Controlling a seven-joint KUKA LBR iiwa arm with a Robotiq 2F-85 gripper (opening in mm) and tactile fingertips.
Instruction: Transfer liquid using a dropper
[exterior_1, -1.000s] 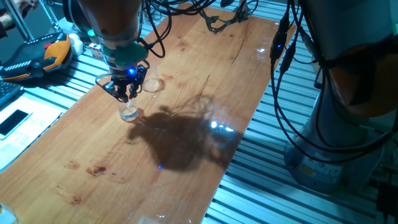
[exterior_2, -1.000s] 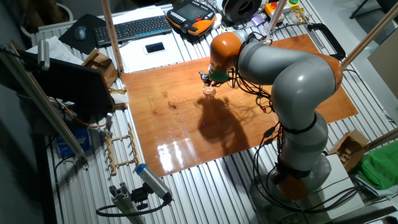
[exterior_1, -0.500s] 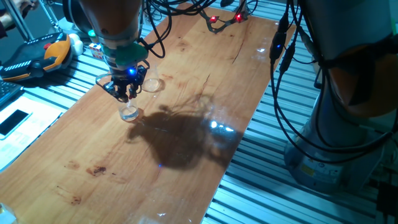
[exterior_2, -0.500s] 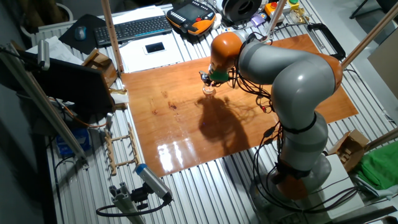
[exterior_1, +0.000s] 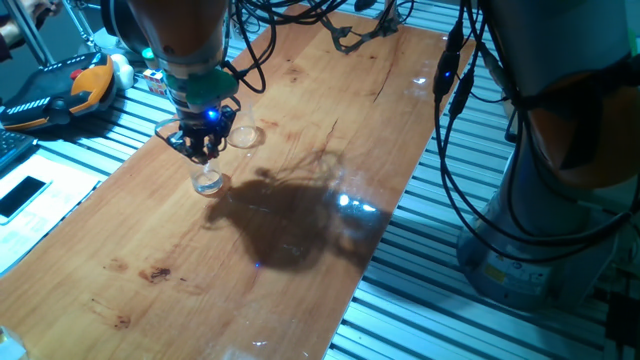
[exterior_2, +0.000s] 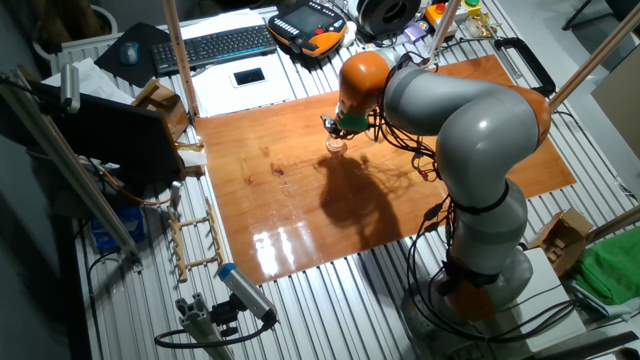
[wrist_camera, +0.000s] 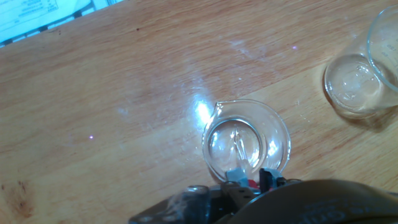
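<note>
My gripper (exterior_1: 205, 153) hangs just above a small clear glass beaker (exterior_1: 208, 181) on the wooden table, also in the other fixed view (exterior_2: 335, 131). In the hand view the gripper (wrist_camera: 252, 179) is closing on the dropper. The dropper's red bulb (wrist_camera: 254, 184) shows between the fingertips (wrist_camera: 236, 176). Its thin clear tube (wrist_camera: 239, 152) points down into the beaker (wrist_camera: 273, 127). Liquid shows only as a faint glint in the beaker's bottom (wrist_camera: 224, 143). I cannot tell whether the tip touches it.
A second clear glass (exterior_1: 244, 136) stands just behind the beaker, at the top right of the hand view (wrist_camera: 356, 87). A teach pendant (exterior_1: 60, 90), a phone (exterior_1: 22, 193) and cables (exterior_1: 350, 35) lie at the table's edges. A keyboard (exterior_2: 215, 45) is off the table.
</note>
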